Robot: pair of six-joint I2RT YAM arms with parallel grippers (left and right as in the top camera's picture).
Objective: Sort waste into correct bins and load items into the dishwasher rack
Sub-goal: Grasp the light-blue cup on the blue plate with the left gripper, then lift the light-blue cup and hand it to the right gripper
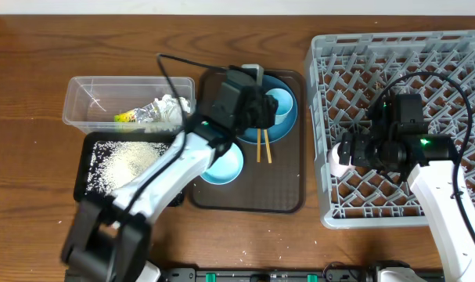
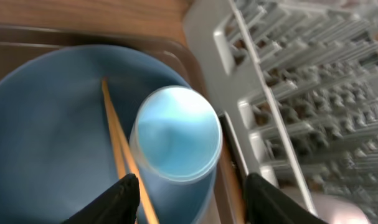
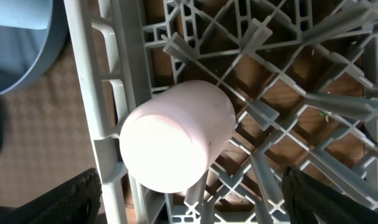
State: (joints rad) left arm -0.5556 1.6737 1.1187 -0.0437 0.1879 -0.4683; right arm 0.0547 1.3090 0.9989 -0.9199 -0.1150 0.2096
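Left pincer is spread wide, one finger to each side of the light blue cup standing on the blue plate. Risk — the chopsticks lie just beside the cup, so a closing finger could trap or drag them.

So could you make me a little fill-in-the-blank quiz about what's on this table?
The rice lies in a tray coloured ____. The light blue cup stands on the big blue ____. Inside the grey rack sits one white-pink ____. The crumpled paper lies in the clear ____.
Missing words: black, plate, cup, tub.
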